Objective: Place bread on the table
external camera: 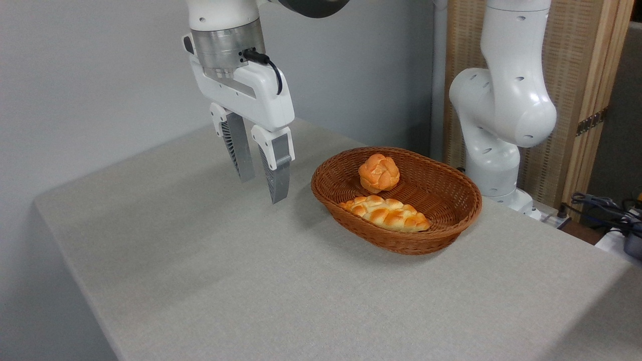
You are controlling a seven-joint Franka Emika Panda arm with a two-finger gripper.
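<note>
A small round orange-golden knotted bun, the bread [379, 173], sits in the far part of a brown wicker basket [454, 220]. The basket stands on the light grey table [251, 281]. My gripper [262, 188] hangs above the tabletop to the left of the basket, pointing down. Its two ribbed fingers are apart with nothing between them, so it is open. It is well clear of the bun and touches nothing.
A longer, paler braided loaf [386, 212] lies in the front of the basket, close below the bun. The arm's white base [501, 115] rises behind the basket at right. Cables [607, 208] lie past the table's right edge.
</note>
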